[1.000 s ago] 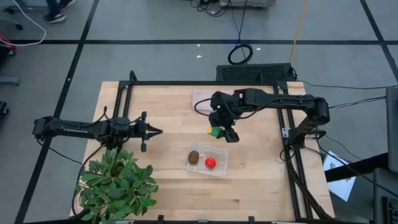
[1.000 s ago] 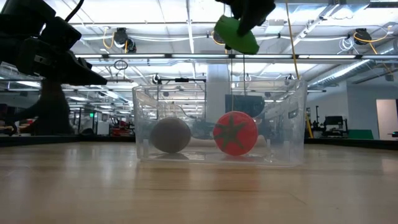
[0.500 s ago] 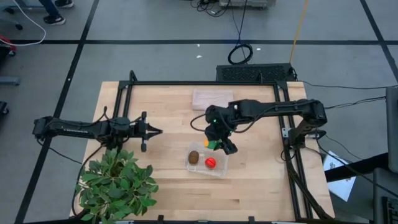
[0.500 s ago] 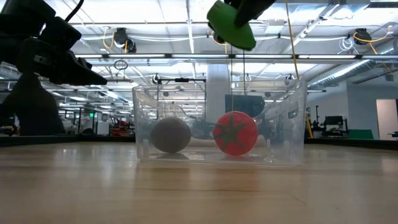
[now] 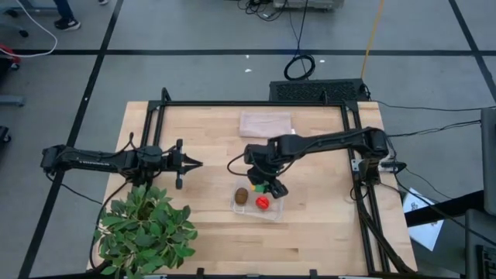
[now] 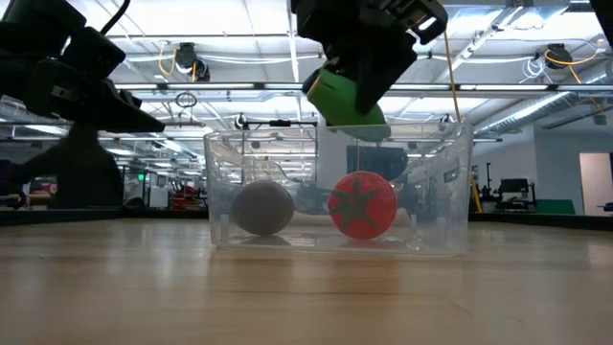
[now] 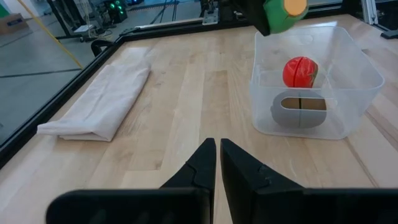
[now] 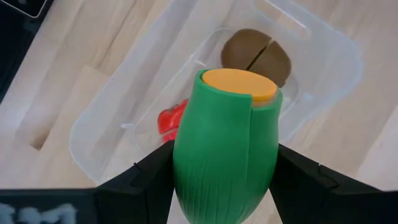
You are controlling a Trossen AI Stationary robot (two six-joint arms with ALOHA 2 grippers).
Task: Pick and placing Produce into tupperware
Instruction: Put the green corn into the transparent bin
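Working from left to right across the table, my left gripper (image 5: 194, 163) waits over bare wood beside the potted plant (image 5: 147, 226), its fingers pressed together and holding nothing; I would leave it parked there, well apart from the action.

Next comes the tupperware (image 5: 277, 209), sitting near the table's middle with the kiwi (image 5: 242, 195) and the red tomato-like fruit (image 5: 263, 202) already inside, side by side on its floor. A folded pinkish-beige cloth (image 5: 266, 122) lies farther back and plays no part.

My right gripper (image 6: 359, 72) hangs just above the container's rim, clamped on the green oval (image 6: 345, 99), which shows a flat orange cap at one end in the right wrist view. The fingers grip it across its sides and it looks firmly seated.

To finish this step well, I judge I should centre the green piece over the free floor of the tub, away from the kiwi and tomato, so it does not land on top of either and roll. Lowering until the fruit is below the rim before letting go would keep it from bouncing out, since the container is shallow. I would also watch that my fingers clear the thin plastic wall on the way down; a nudge could slide the light tub across the wood. Releasing gently, then lifting straight up, seems safest.

As for writing, I can read no brand, label or lettering on the fruit, the container, the cloth or the arms.
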